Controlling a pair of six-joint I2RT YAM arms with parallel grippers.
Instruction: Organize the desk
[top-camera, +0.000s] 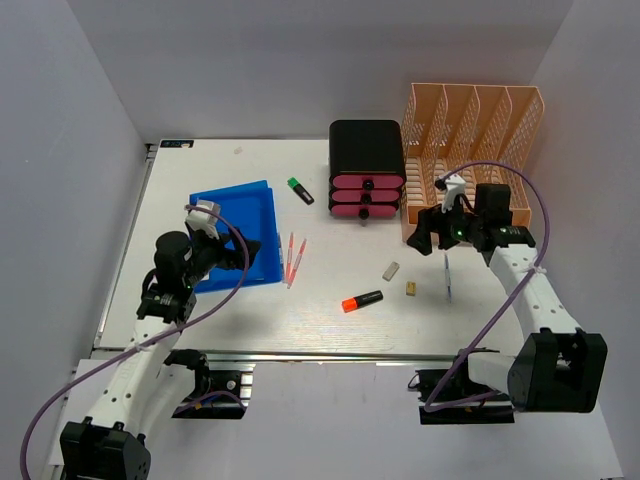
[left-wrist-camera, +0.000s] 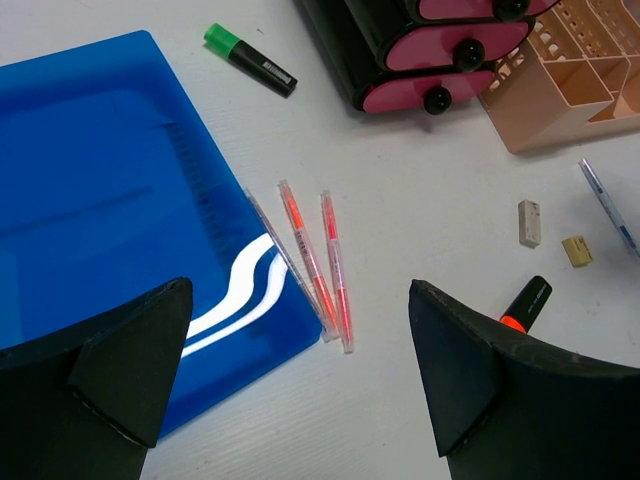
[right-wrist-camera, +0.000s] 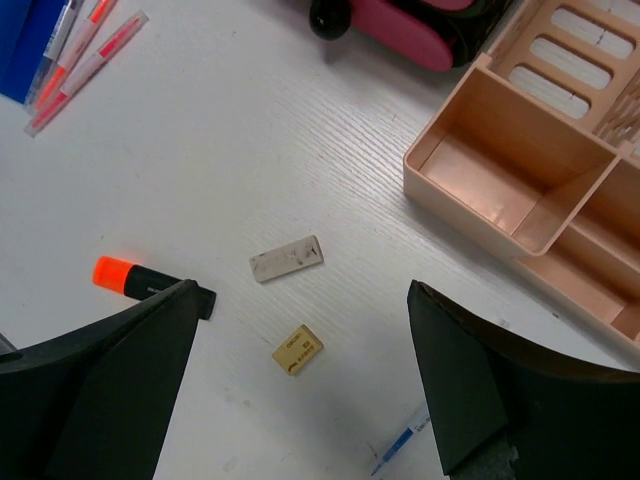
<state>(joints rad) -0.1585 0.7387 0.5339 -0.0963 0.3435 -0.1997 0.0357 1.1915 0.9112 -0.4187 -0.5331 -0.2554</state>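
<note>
Worktop (top-camera: 250, 325), white and spanning the whole scene, lies strewn with loose stationery, so I hold my left fingers (left-wrist-camera: 130, 360) wide open and empty above the blue folder (left-wrist-camera: 100, 180) and pink pens (left-wrist-camera: 320, 260), my right fingers (right-wrist-camera: 470, 380) likewise over two small blocks (right-wrist-camera: 287, 258) by the peach rack (right-wrist-camera: 480, 180).

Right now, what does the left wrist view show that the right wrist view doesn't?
Only left wrist: the green highlighter and most of the blue folder; the right catches just its corner. Only right wrist: no object of its own, just a closer look into the peach rack. Both: orange highlighter, white eraser, tan eraser, blue pen, pink pens, drawer unit, white desk.
</note>
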